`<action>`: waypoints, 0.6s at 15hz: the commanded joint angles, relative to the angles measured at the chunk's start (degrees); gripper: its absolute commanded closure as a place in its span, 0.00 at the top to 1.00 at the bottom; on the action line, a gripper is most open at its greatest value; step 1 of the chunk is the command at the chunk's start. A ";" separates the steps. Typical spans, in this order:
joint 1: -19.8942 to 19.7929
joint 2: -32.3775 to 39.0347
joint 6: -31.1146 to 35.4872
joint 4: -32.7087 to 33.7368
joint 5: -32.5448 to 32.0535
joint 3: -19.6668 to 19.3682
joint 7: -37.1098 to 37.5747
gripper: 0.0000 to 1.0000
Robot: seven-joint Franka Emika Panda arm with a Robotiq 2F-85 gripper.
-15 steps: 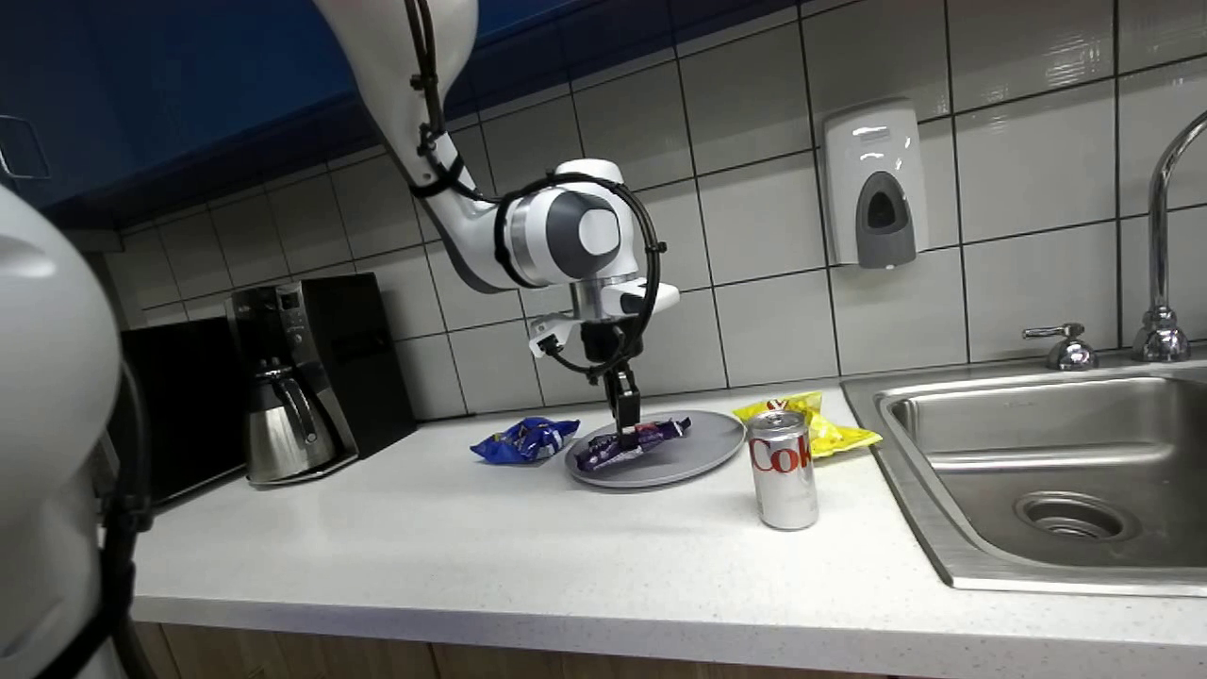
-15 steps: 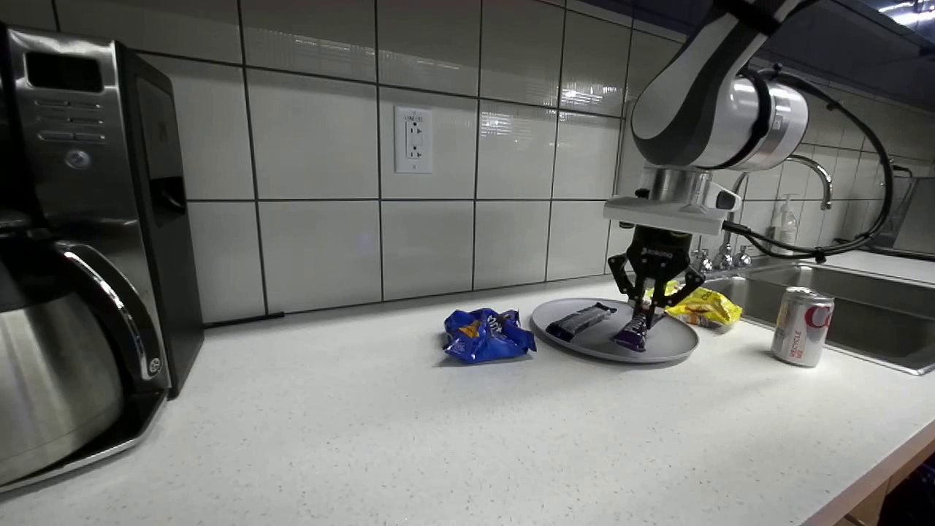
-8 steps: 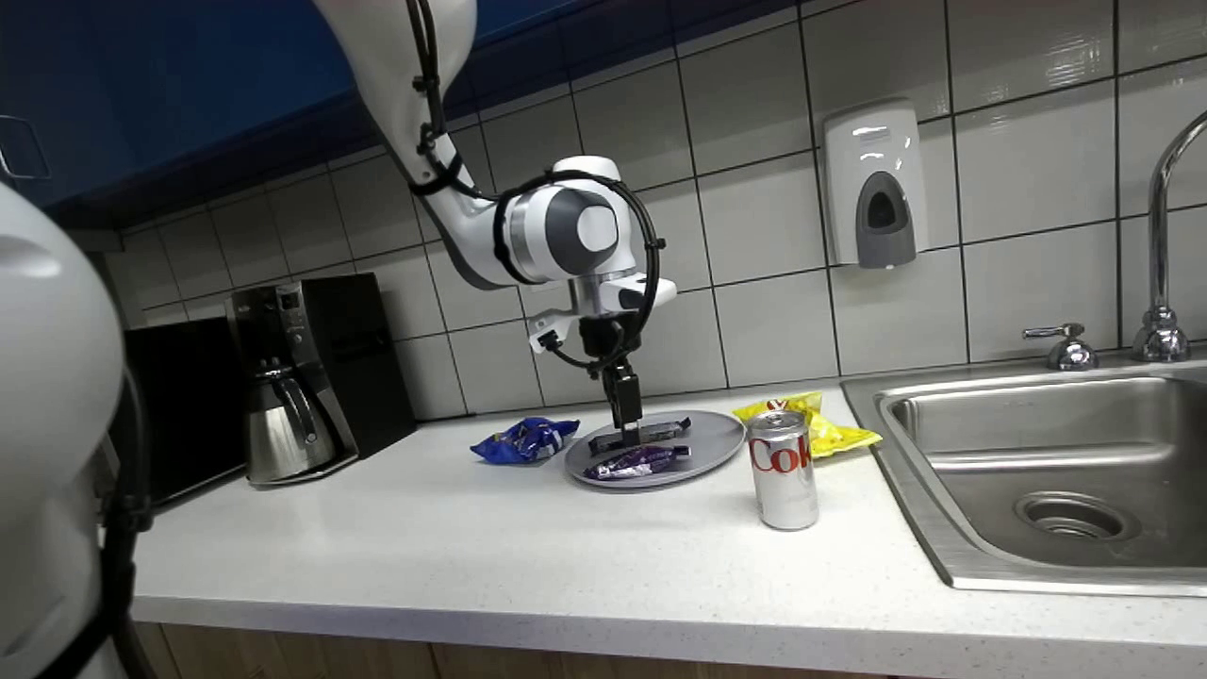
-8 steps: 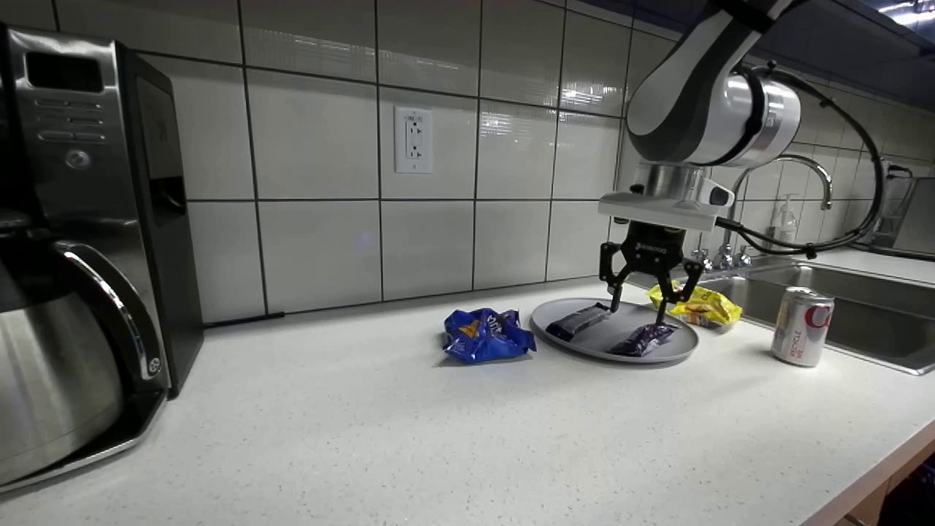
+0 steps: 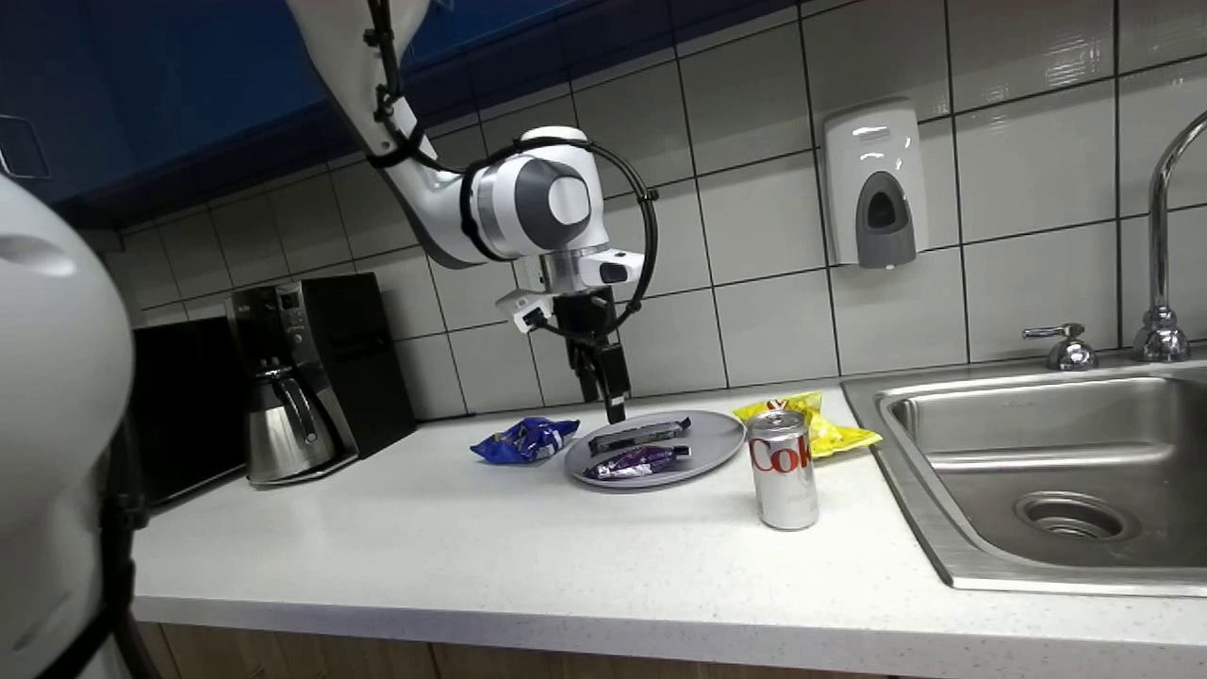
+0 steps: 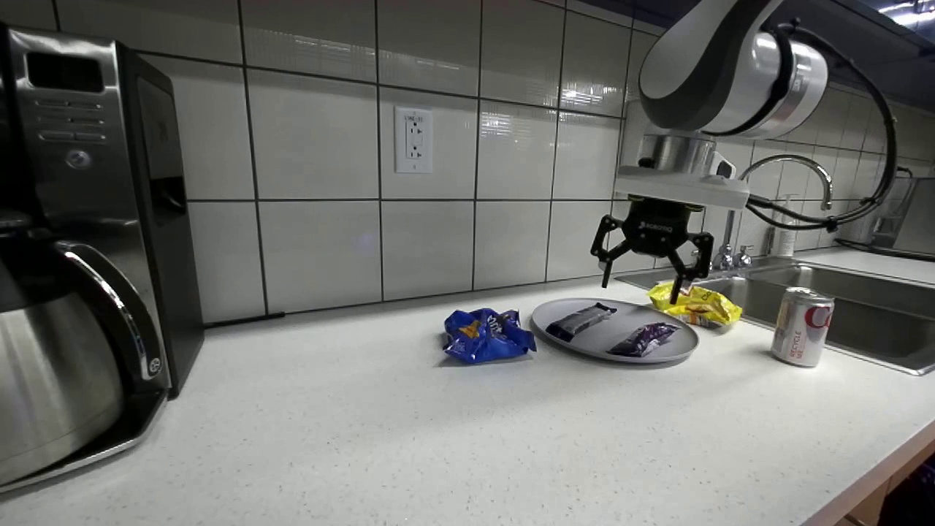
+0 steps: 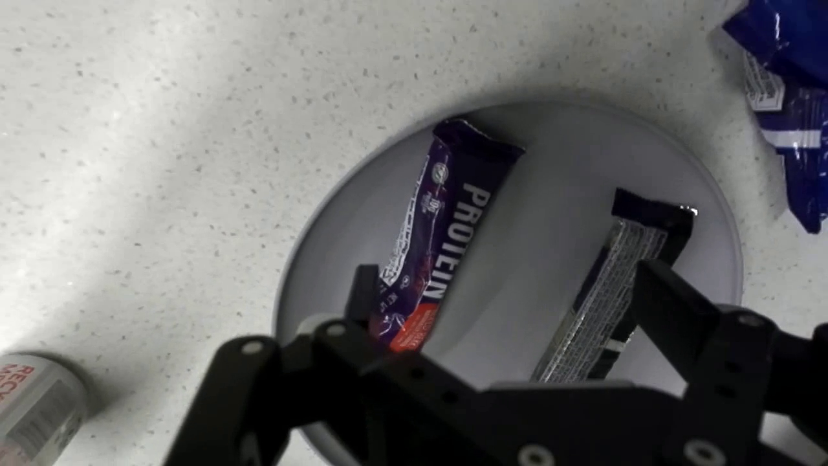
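A robot arm holds its end effector above a round grey plate on a white desk, two fingers spread wide with only air between them. One second earlier, those fingers are pinched on a purple protein bar down at the plate; now the bar lies flat on the plate, on the side nearer the desk's front edge, free of any grip. Half a second ago the parted fingers are low among the bars; at this moment they hang higher, clear of everything on the plate. A second bar, dark with a silvery printed panel, lies apart from the first, nearer the desk's back edge, and has not shifted.

The arm reaches down from beneath blue cabinets, bends at the wrist and points the end effector downward, tipped slightly off vertical, before a tiled wall at the desk's back edge. In the wrist view, one finger overlaps the end of the purple protein bar while the other covers part of the dark one.

Unmoved around the plate are a crumpled blue bag just beside it toward the coffee maker, a yellow bag toward the sink, and an upright silver can with red lettering, closer to the desk's front edge.
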 commanded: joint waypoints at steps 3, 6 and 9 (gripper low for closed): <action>0.62 -8.41 -0.58 -7.54 -4.34 1.27 -4.30 1.00; 0.65 -12.07 -0.81 -10.73 -5.29 2.58 -6.62 1.00; 0.46 -15.80 -1.14 -14.00 -4.99 3.91 -8.68 1.00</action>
